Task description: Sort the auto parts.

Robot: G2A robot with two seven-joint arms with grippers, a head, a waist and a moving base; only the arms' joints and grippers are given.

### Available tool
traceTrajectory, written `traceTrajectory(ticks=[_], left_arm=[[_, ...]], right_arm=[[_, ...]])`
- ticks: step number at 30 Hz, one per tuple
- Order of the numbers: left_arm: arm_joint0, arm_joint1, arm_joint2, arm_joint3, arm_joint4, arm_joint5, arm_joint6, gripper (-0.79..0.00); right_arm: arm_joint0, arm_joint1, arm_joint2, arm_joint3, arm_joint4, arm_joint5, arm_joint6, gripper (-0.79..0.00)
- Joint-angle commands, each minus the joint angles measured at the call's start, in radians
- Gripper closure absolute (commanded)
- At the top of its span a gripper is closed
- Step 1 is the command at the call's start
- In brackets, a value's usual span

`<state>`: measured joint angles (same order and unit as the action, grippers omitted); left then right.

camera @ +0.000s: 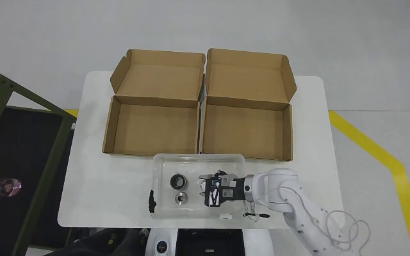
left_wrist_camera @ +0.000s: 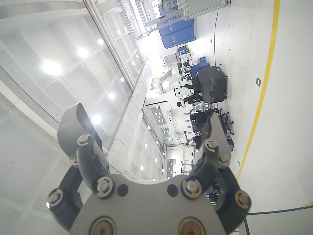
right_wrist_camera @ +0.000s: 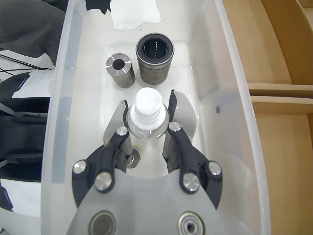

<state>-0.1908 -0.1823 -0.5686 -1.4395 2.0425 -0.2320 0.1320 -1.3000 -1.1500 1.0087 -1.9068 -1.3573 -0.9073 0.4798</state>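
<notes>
Gripping 1 clear white-capped bottle (right_wrist_camera: pixel 148 108): right gripper (right_wrist_camera: pixel 148 100), fingers closed on its sides, inside clear bin (right_wrist_camera: pixel 227 50), near bearing (right_wrist_camera: pixel 154 58) and steel sleeve (right_wrist_camera: pixel 119 73); top view adds 2 cardboard boxes (camera: pixel 154 128) (camera: pixel 246 131) just beside bin; left gripper (left_wrist_camera: pixel 145 113) wide open, empty

A white table (camera: pixel 90 185) — beside it, a yellow floor line (camera: pixel 368 141) and a dark green frame (camera: pixel 35 96).

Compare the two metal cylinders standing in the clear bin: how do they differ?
The bearing is taller and wider than the sleeve. The bearing has a black rim around a wide bore; the sleeve has a bare metal top with a narrow hole. The bearing's side is grooved; the sleeve's is smooth. Both stand upright, side by side, in the clear bin.
</notes>
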Motion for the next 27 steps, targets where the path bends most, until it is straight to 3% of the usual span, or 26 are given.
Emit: traceTrajectory(ticks=[1, 11, 27], left_arm=[[0.000, 0.000, 0.000, 0.000, 0.000, 0.000, 0.000, -0.785], [0.000, 0.000, 0.000, 0.000, 0.000, 0.000, 0.000, -0.785], [0.000, 0.000, 0.000, 0.000, 0.000, 0.000, 0.000, -0.785]], right_arm=[[0.003, 0.001, 0.003, -0.010, 0.016, -0.005, -0.017, 0.000], [0.018, 0.010, 0.045, -0.089, 0.102, -0.009, -0.099, 0.000], [0.076, 0.019, 0.157, -0.134, 0.194, 0.064, -0.237, 0.000]])
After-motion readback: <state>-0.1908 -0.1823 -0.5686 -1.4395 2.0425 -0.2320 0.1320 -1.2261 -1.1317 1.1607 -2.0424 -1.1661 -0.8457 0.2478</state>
